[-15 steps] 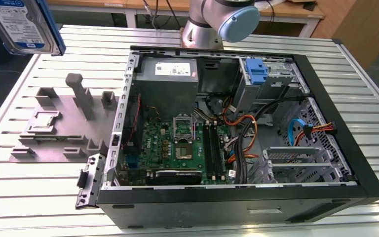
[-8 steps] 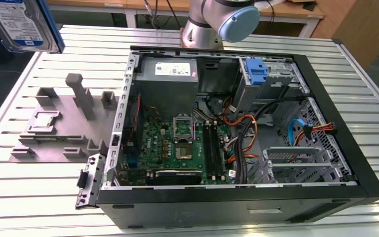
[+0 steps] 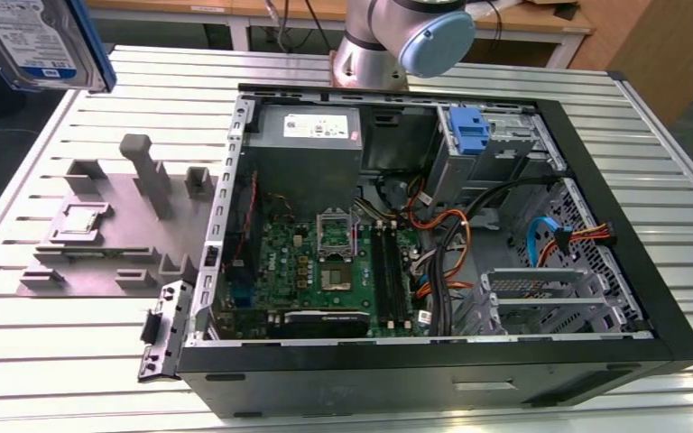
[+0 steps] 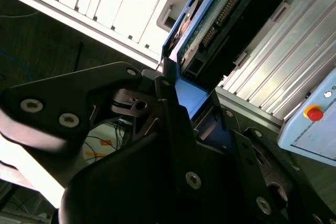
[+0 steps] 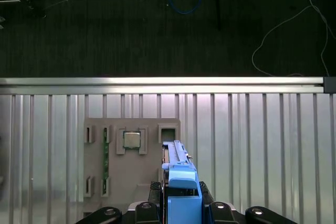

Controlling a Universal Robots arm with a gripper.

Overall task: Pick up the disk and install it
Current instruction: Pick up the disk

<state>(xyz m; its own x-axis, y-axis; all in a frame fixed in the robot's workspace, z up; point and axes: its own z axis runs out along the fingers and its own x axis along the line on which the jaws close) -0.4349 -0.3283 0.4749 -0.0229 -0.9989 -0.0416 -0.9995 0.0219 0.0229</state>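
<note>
Disk (image 3: 36, 41) sits clamped edge-on in the tool (image 5: 181, 208), high above the grey fixture plate (image 3: 106, 225) on the table (image 3: 635, 162). Pick-up looks complete; seating it in the open computer case (image 3: 443, 379) is not yet done.

The disk (image 3: 32, 38) is shiny metal with smooth blue plastic rails (image 5: 181, 187); the table (image 3: 69, 370) is ribbed metal.

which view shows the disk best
The exterior view: the disk shows its labelled face and a blue side rail, though the frame corner crops it. The second wrist view shows its circuit-board underside at an angle. The first wrist view sees it edge-on, mostly blue rail.
</note>
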